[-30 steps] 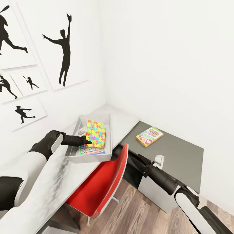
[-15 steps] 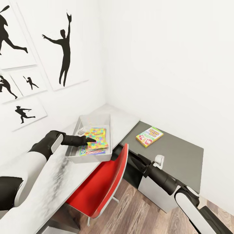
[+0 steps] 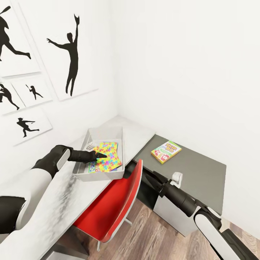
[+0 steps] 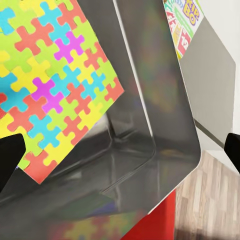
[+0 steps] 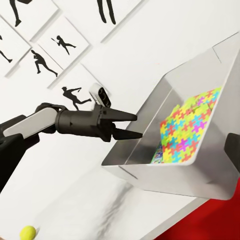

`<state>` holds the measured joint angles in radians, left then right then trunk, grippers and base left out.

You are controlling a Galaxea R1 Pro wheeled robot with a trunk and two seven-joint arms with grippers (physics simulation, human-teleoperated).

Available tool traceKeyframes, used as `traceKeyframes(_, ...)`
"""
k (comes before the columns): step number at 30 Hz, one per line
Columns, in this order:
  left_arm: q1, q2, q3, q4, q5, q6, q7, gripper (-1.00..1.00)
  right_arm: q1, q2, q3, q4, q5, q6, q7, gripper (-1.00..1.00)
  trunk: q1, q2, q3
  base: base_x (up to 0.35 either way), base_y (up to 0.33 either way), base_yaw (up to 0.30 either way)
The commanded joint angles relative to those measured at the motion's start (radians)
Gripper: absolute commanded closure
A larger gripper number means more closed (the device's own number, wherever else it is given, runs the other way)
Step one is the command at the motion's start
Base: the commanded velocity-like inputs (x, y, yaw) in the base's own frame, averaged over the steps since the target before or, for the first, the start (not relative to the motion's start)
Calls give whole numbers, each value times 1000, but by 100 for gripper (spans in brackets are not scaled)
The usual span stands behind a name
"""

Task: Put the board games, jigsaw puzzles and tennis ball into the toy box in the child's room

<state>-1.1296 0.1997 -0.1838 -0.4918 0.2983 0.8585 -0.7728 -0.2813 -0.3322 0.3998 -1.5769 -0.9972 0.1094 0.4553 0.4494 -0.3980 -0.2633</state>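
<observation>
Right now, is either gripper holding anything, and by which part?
Nothing is held. The left gripper is open over the toy box, apart from the jigsaw puzzle lying inside. The right gripper's fingers are spread, with nothing between them.

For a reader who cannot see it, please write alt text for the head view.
The left gripper, fingers open, hovers over a grey toy box on a pale table, above a colourful jigsaw puzzle lying inside. A yellow-green board game lies on the dark cabinet top beside a red chair.

Left arm [image 3: 39, 173]: glossy white shell with black joints, ending in a black gripper [image 3: 100, 155] with two tapered fingers. Right arm [image 3: 202, 216]: matching white and black segments.
</observation>
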Motion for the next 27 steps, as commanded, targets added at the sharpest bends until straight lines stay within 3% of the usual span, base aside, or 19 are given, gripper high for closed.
traceKeyframes(1,-1,1,-4,-1,8,5,0,-100,-1,-1,1,0,-10,7,1,-100,1,-2,-2,0,0,0)
traceKeyframes(10,0,4,1,-1,19,14,-29,-100,-1,-1,0,0,-10,10,0,-100,1,-2,-2,-1,0,0)
traceKeyframes(14,0,13,3,-2,21,18,-91,-100,-1,-1,1,1,-10,10,0,-100,1,-2,-2,-102,81,0)
traceKeyframes(19,1,50,4,-2,21,20,-240,-100,-1,-1,-1,1,-11,9,0,-100,1,-2,-2,-133,110,0)
traceKeyframes(24,2,77,4,-2,20,20,-326,-100,-1,-1,0,1,-11,8,0,-100,1,-2,-2,-36,29,0)
traceKeyframes(27,2,86,4,-2,20,20,-346,-100,-1,-1,0,2,-11,7,0,-100,1,-2,-2,-37,9,0)
